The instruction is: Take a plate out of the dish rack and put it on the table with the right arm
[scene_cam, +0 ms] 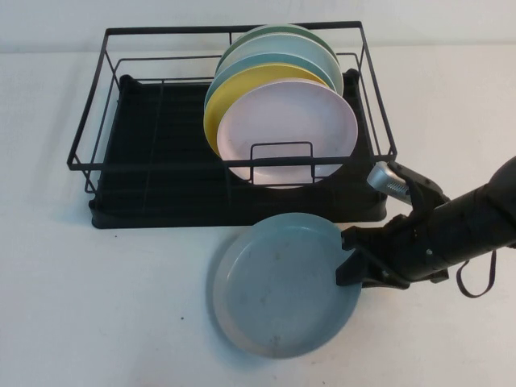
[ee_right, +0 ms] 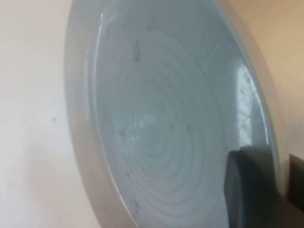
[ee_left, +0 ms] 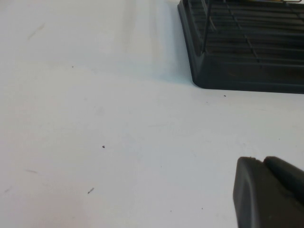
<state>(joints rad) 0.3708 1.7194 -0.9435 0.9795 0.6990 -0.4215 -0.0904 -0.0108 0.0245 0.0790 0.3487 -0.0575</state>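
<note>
We see our right hand (scene_cam: pixel 352 260) clamped on the rim of the plate (scene_cam: pixel 282 286), one finger (ee_right: pixel 249 185) lying over the inside of the rim and the other under it, as the right wrist view shows. The plate is out of the dish rack (scene_cam: pixel 234 121) and sits low over the counter (scene_cam: pixel 97 306), face up and about level; we cannot tell whether its underside touches the surface. It extends from our right hand toward the robot's left, its grey-blue face marked with faint specks and concentric rings. Its far edge lies just beside the front lip of the rack's black tray.

Beyond our right hand, in the rack, a row of plates stands on edge, leaning back. Nearest to the hand is a pale pink plate (scene_cam: pixel 290 137), then a yellow plate (scene_cam: pixel 230 89), then a light blue plate (scene_cam: pixel 266 63), and further pale and green ones behind that we cannot separate clearly. The rest of the rack, away to the hand's left, holds no dishes.

Our left hand (ee_left: pixel 268 192) hangs well above the bare counter, with a corner of the rack's tray near it. Only a dark part of it shows, and its fingers are shut on nothing.
</note>
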